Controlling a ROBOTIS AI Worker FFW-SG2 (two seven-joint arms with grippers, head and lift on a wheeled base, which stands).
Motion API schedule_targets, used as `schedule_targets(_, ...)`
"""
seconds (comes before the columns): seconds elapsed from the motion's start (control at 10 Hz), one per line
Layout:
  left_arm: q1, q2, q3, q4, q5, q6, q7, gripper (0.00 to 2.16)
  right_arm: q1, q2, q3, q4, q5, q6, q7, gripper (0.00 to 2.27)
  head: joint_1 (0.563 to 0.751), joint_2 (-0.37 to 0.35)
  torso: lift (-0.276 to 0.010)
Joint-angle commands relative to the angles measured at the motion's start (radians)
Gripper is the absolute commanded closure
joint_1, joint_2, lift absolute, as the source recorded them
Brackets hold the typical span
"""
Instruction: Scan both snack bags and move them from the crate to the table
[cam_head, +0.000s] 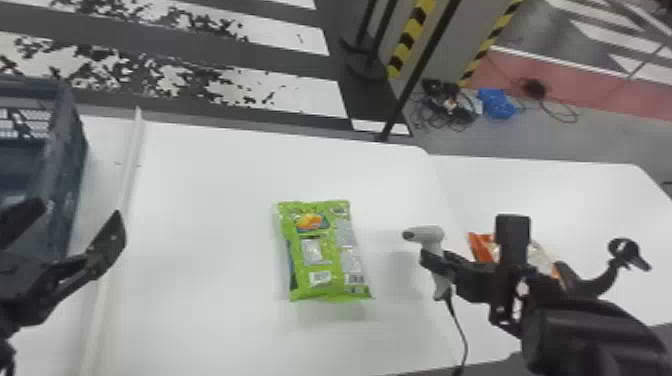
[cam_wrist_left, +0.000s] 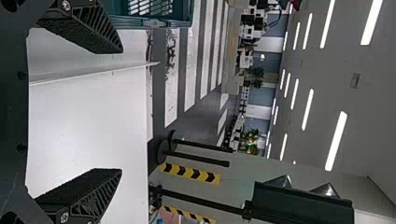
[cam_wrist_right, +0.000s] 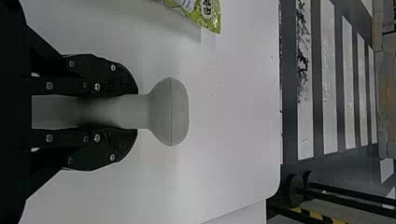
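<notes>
Snack bag (cam_head: 325, 250), green, is lying mid-worktop (cam_head: 200, 225), barcodes up, presumably for reading; the right gripper (cam_wrist_right: 135, 112) is clamping the scanner (cam_wrist_right: 170, 112), nose toward it. The left gripper (cam_wrist_left: 121, 111), empty, is hanging wide open near the crate (cam_head: 65, 145). An orange bag (cam_head: 481, 246) is resting past the worktop's right edge, likely scanned.

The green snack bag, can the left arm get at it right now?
Probably yes: the left gripper looks empty with its jaws apart, and in the head view only a thin white strip and a wide stretch of bare worktop lie between it and the green snack bag.
</notes>
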Motion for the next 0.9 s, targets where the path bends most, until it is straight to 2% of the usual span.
schedule_targets(0.0,-0.001,0.0,0.001,0.0,0.0,0.0,0.001,0.09,0.053,0.022,-0.004,-0.145,-0.004,0.132,0.009,2.25,0.695,-0.346,-0.088)
schedule_targets(0.2,-0.004,0.0,0.001,0.001,0.0,0.0,0.0,0.09,0.093,0.045,-0.003,-0.28,-0.006,0.285,0.058,2.25,0.695,-0.322,-0.088)
schedule_targets(0.6,-0.002,-0.001,0.005,0.006,0.002,-0.006,0.001,0.09,0.163,0.076,0.048,-0.461,-0.024,0.488,0.075,2.25,0.695,-0.255,-0.088)
schedule_targets(0.8,-0.002,-0.003,0.005,0.007,0.002,-0.006,0.001,0.09,0.169,0.079,0.08,-0.483,-0.023,0.5,0.085,2.25,0.695,-0.228,-0.088)
